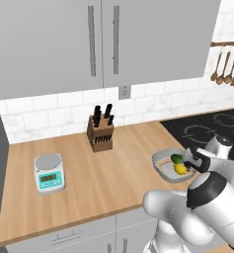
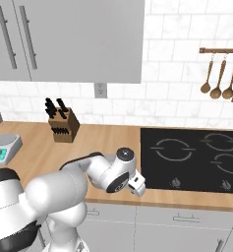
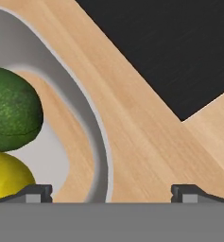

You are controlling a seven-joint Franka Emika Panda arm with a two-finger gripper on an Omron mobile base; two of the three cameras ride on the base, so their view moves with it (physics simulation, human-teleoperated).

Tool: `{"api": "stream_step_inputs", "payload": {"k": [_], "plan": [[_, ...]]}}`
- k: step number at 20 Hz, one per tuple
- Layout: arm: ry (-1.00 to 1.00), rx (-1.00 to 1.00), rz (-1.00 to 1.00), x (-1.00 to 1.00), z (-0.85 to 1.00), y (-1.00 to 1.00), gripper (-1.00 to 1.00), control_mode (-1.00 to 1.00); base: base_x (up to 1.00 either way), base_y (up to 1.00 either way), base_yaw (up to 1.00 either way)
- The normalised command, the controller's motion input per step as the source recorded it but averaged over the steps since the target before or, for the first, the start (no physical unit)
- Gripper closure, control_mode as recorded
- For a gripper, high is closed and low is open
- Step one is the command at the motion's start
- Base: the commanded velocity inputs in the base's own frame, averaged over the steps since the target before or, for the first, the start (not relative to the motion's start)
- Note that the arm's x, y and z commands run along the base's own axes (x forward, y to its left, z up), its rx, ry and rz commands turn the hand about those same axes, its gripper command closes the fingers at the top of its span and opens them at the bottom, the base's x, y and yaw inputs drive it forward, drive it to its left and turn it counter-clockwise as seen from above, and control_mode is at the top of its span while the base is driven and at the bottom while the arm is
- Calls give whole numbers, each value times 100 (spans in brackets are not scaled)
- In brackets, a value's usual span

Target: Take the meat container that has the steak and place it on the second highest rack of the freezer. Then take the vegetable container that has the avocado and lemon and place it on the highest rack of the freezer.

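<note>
Inside tray (image 1: 164, 160): one avocado (image 1: 176, 158), one lemon (image 1: 180, 169)

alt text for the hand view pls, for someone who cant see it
The open end effector hangs close over the rim of a grey container holding a dark green avocado and a yellow lemon. It sits on a wooden counter beside a black cooktop.
</note>
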Motion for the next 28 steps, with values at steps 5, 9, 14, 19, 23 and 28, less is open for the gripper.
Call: {"api": "stream_step_inputs", "payload": {"k": [5, 9, 14, 19, 23, 28], "plan": [[0, 0, 0, 0, 0, 0, -100, -100, 0, 0, 0], [0, 0, 0, 0, 0, 0, 100, -100, 0, 0, 0], [0, 0, 0, 0, 0, 0, 100, -100, 0, 0, 0], [0, 0, 0, 0, 0, 0, 100, -100, 0, 0, 0], [-1, 0, -3, 3, 6, 0, 100, -100, 0, 0, 0], [-1, 0, -22, 3, 61, 2, 100, -100, 0, 0, 0]]}}
